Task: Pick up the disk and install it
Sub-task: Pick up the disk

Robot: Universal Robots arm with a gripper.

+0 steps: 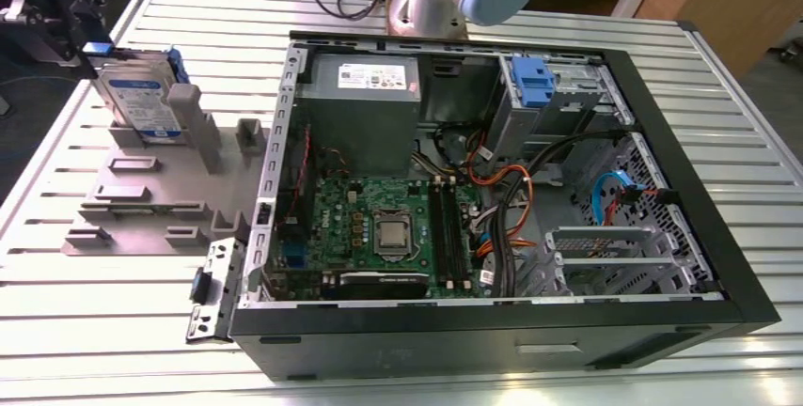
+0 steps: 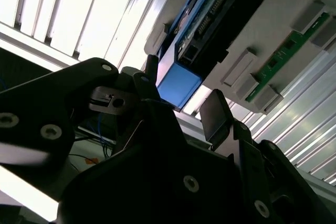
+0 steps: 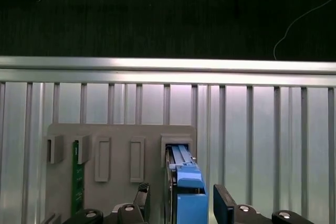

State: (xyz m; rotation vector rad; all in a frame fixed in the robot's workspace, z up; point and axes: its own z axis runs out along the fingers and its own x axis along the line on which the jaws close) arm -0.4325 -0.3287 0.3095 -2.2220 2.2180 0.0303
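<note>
The black two-fingered end effector (image 3: 181, 191) stood spread, gripping nothing. Its fingers (image 3: 223, 209) straddled the blue-railed end of the disk, a flat silver-grey metal hard drive with a white-and-blue label (image 1: 126, 91), and in the first wrist view a gap showed on either side. The disk stood on edge in a slot of the pale grey plastic holder block (image 1: 138, 190), in the upper left of the exterior view. It sat well apart from the open black computer case (image 1: 502, 331) at the centre.

As I judged it, the main hazard was an uneven closure. If one finger met the blue plastic rail first, the disk could cock in its slot and bind against the holder walls when lifted. A hold on the plastic rail alone also looked likely to slip.

A thin green circuit-board strip (image 3: 77, 182) stood in another slot of the same holder and could be knocked by a sideways swing. The holder lay loose-looking on the ribbed aluminium table (image 1: 753, 143), so a jammed disk might drag it along.
</note>
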